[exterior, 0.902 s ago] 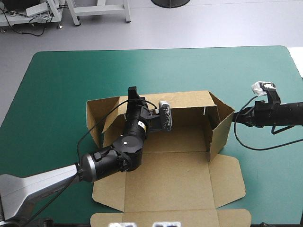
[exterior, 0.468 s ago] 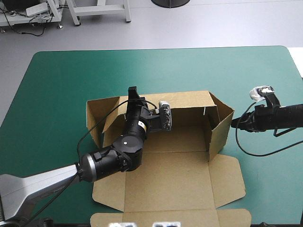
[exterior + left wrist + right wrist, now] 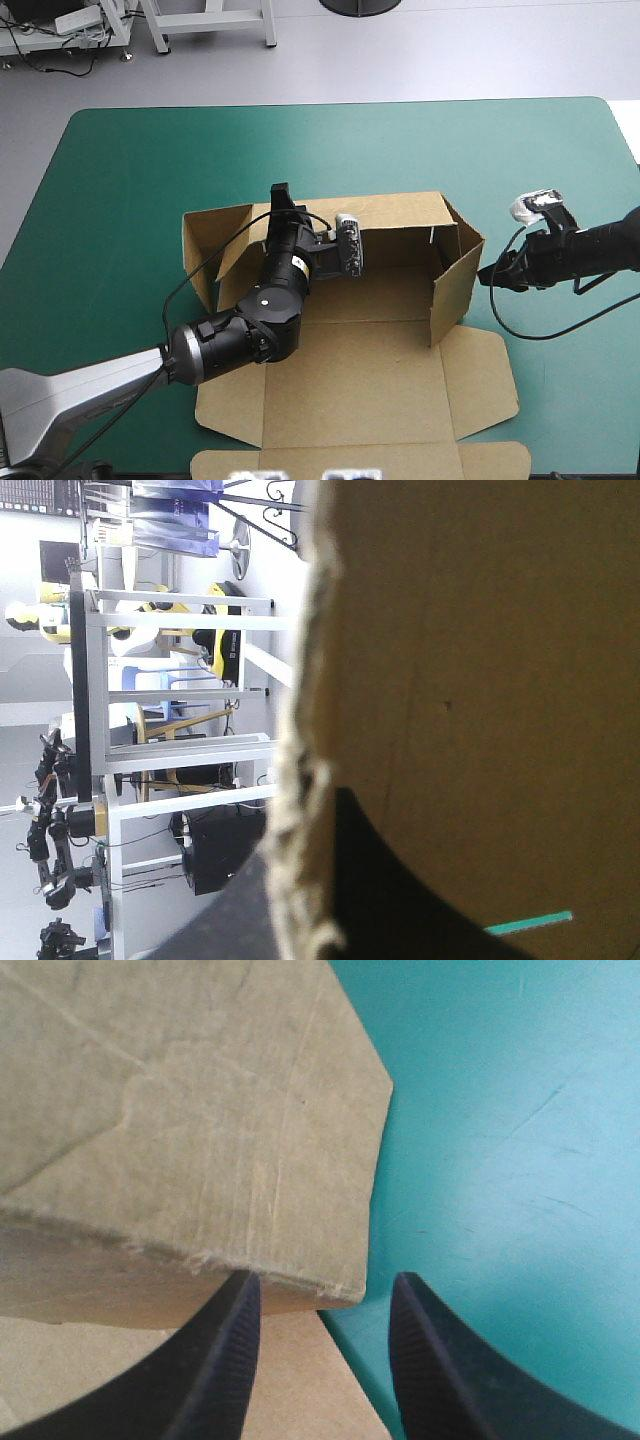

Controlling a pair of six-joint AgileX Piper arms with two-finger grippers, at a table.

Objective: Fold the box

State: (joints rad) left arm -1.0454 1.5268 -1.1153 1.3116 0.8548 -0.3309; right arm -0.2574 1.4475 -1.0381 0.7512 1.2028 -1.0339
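Right hand [image 3: 488, 275] has slid in across the desk [image 3: 130, 180] and tipped the right wall [image 3: 455, 285] more upright! Its black fingers stand apart, gripping nothing, with that wall's edge just ahead of them. Left hand [image 3: 281, 197] hasn't budged, pinched nearly closed on the back wall [image 3: 400, 212]. The brown box [image 3: 370, 350] sits mid-desk on the teal-green cover, lid flat toward the near edge.

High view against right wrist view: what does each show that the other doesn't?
Only the high view: the whole box, its lid flat, and the left gripper at its back wall. Only the right wrist view: the right gripper open, the corner of the side wall at the gap between its fingers. Both: that side wall and the teal-green cover.
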